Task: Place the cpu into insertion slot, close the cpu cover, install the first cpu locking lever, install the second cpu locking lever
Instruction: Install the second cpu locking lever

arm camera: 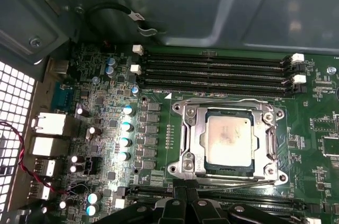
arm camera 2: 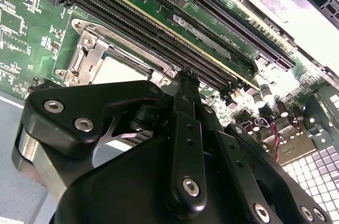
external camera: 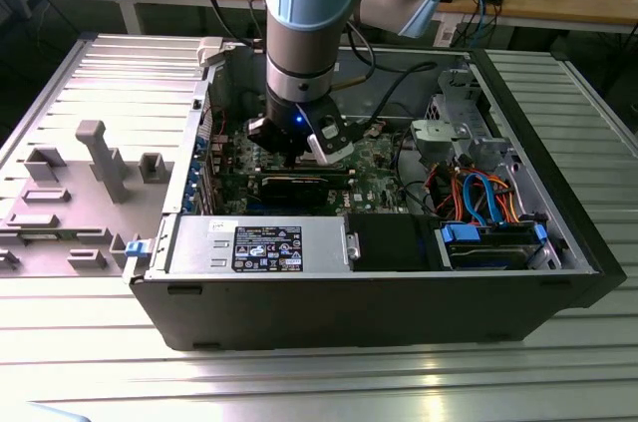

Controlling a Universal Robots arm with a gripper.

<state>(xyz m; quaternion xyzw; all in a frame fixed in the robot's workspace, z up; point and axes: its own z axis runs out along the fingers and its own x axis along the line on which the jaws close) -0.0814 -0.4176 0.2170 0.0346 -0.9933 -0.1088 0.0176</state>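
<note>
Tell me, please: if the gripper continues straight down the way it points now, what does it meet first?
Probably the motherboard beside the insertion slot, near its silver rim. The cpu already sits there under the lowered cpu cover. Depth is unclear, so the gripper might meet the frame edge first.

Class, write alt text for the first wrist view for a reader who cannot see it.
A silver-topped cpu sits in the insertion slot of a green motherboard, with the metal cpu cover lying closed around it. Long black memory slots run beside it.
</note>
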